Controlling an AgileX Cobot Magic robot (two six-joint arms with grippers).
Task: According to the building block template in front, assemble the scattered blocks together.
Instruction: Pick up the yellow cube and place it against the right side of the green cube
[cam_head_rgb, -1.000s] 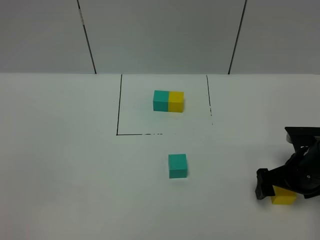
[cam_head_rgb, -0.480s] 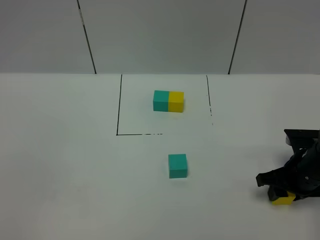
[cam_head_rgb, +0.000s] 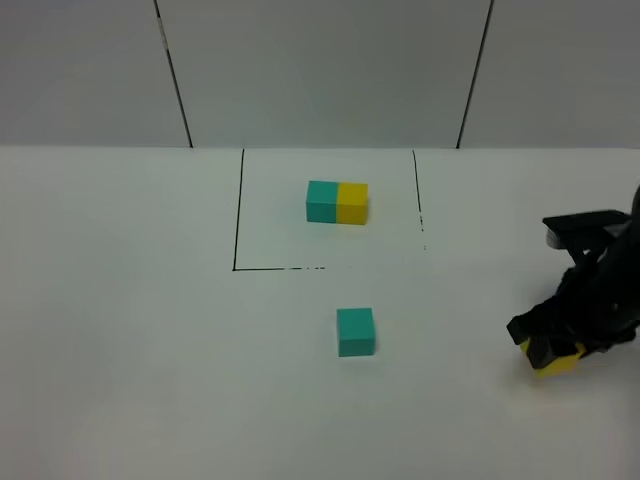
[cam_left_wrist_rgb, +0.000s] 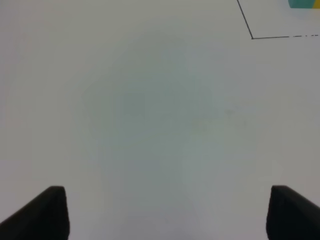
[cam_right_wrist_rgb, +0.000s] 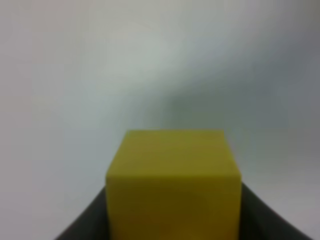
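Note:
The template bar, teal on the left and yellow on the right, lies inside the black-lined square at the table's back. The loose teal cube sits in front of that square. My right gripper is shut on the loose yellow cube at the far right and holds it a little above the table. The right wrist view shows the yellow cube between the dark jaws. My left gripper is open and empty over bare table, with only its two fingertips showing. A teal corner of the template shows in the left wrist view.
A black-lined square is drawn on the white table. Grey wall panels stand behind the table.
My right gripper closed on the yellow cube, then lifted it and moved it slightly left and toward the back. The teal cube and the template have not moved.

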